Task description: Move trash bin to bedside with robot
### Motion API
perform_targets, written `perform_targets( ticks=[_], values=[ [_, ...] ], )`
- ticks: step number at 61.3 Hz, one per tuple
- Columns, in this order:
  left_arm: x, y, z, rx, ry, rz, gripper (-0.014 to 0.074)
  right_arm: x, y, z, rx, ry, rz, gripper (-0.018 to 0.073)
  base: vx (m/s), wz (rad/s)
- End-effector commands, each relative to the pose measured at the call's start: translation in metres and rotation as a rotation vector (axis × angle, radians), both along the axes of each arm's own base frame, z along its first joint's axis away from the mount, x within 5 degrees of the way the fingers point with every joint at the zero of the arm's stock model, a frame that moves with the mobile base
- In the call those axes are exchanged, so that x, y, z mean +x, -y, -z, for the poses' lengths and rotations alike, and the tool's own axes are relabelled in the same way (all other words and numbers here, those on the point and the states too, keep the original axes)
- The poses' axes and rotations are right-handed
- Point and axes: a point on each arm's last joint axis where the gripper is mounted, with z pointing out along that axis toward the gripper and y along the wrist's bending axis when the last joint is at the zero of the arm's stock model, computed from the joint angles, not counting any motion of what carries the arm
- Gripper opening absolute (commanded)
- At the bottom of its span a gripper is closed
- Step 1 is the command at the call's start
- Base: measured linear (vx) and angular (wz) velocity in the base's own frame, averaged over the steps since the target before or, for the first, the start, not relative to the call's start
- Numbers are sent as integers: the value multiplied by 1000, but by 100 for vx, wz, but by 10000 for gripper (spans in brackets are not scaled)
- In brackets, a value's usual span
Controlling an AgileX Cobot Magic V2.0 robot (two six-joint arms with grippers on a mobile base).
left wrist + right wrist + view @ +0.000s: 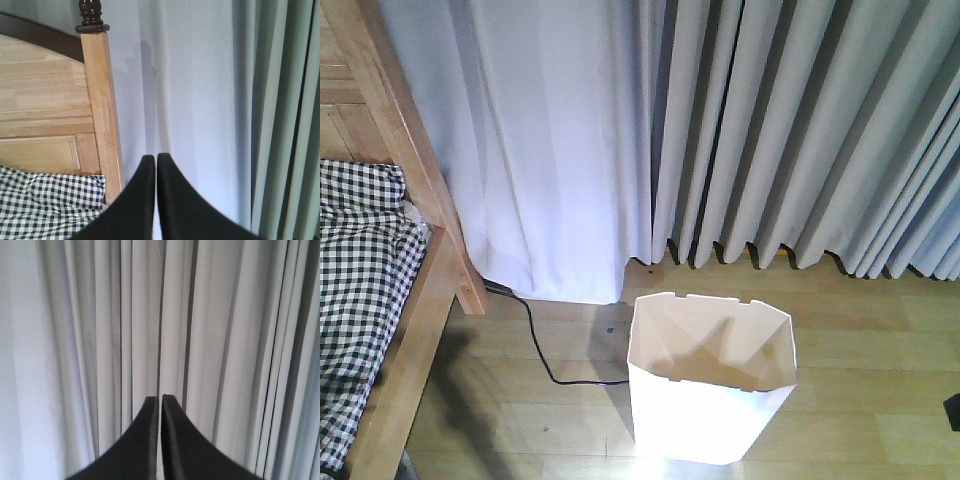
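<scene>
Bin [705, 410]: thin white plastic, smooth, slightly glossy; interior looks cream. Beside the bin, floor [860, 400]: light wood planks with a low sheen. Bed frame [415, 330]: light varnished wood, grain visible; post cap [91, 15] dark and glossy. Bedding [360, 290]: checked woven cloth, matt. Curtains [800, 130]: grey matt cloth, pleated. Cable [542, 350]: black, smooth. Left gripper [155, 165] and right gripper [160, 402]: matt black fingers.

Pleated grey curtains [800, 130] and white sheer curtain [540, 140] hang to wood plank floor [860, 400]; black cable [545, 350] crosses floor.
</scene>
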Motion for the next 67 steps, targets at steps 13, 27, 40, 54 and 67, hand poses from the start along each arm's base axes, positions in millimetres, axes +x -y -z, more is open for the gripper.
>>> perform_targets(
  ticks=[13, 27, 40, 54, 67],
  values=[
    [0, 1, -3, -23, 68, 10, -6, -1, 0, -6, -2, 79, 2, -8, 0, 0],
    [0, 1, -3, -23, 68, 10, -6, -1, 0, -6, -17, 78, 3, -8, 0, 0],
    [0, 1, -3, -23, 68, 10, -6, -1, 0, -6, -10, 78, 3, -8, 0, 0],
    [0, 1, -3, -23, 68, 10, -6, -1, 0, -6, -10, 78, 3, -8, 0, 0],
    [0, 1, -3, -23, 68, 10, -6, -1, 0, -6, -10, 78, 3, -8, 0, 0]
  ],
)
